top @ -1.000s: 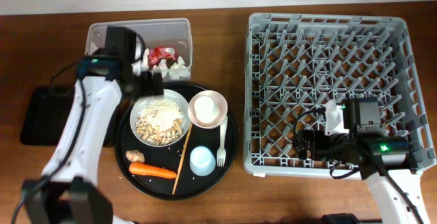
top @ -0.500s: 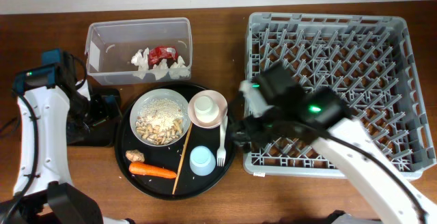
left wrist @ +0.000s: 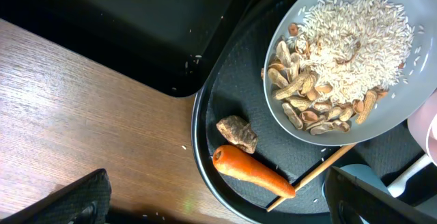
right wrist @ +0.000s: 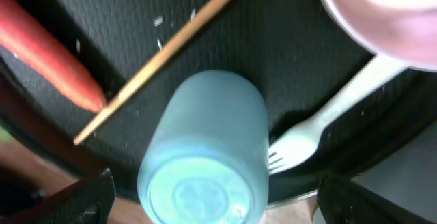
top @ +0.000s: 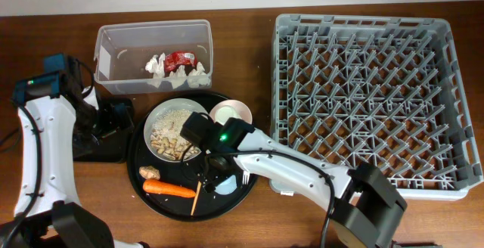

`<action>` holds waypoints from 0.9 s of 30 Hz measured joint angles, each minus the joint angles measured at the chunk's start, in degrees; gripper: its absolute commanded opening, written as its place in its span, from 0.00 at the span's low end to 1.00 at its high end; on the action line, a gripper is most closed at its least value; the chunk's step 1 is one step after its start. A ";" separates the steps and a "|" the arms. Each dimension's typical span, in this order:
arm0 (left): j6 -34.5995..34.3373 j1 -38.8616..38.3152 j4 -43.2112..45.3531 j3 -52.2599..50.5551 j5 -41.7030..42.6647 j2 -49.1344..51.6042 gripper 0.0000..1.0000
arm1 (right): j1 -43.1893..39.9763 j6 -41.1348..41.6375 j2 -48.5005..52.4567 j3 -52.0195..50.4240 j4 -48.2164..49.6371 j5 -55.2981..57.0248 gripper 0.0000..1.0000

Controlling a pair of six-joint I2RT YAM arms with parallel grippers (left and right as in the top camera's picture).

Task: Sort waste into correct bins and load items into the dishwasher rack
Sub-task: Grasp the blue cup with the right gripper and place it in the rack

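From where I stand, the right gripper (right wrist: pixel 217 179) hangs over the light blue cup (right wrist: pixel 205 142), which sits at five o'clock on the round black tray (top: pixel 138 161). Its jaws are spread wide either side of the cup, gripping nothing. The carrot (top: pixel 168 190) lies at seven o'clock. The left gripper (left wrist: pixel 218 183) is spread too and empty, at the tray's nine o'clock edge.
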 measured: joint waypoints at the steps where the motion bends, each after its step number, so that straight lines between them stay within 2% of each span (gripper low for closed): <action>1: -0.02 0.02 0.00 0.00 0.00 0.00 0.99 | 0.00 0.02 0.00 -0.28 0.70 0.00 0.97; 7: 0.00 0.00 0.22 0.00 0.00 0.00 0.99 | 0.11 0.22 -0.02 -2.29 2.99 -0.04 0.96; 10: 0.00 0.02 0.20 0.00 0.02 0.00 0.99 | 0.83 0.26 0.00 -4.85 5.33 -0.07 0.91; 16: 0.00 0.02 0.22 0.00 0.00 0.00 0.99 | 1.33 0.26 0.00 -5.49 6.16 -0.07 0.62; 19: -0.02 0.00 0.20 0.00 0.00 0.00 0.99 | 1.31 0.28 -0.02 -5.46 5.86 0.35 0.56; 24: -0.02 0.00 0.22 0.00 0.02 0.00 0.99 | 1.31 1.53 -1.20 -3.50 0.90 2.56 0.55; 27: -0.02 0.02 0.20 0.00 0.00 0.00 0.99 | -0.87 1.51 -9.05 0.74 -2.73 3.87 0.55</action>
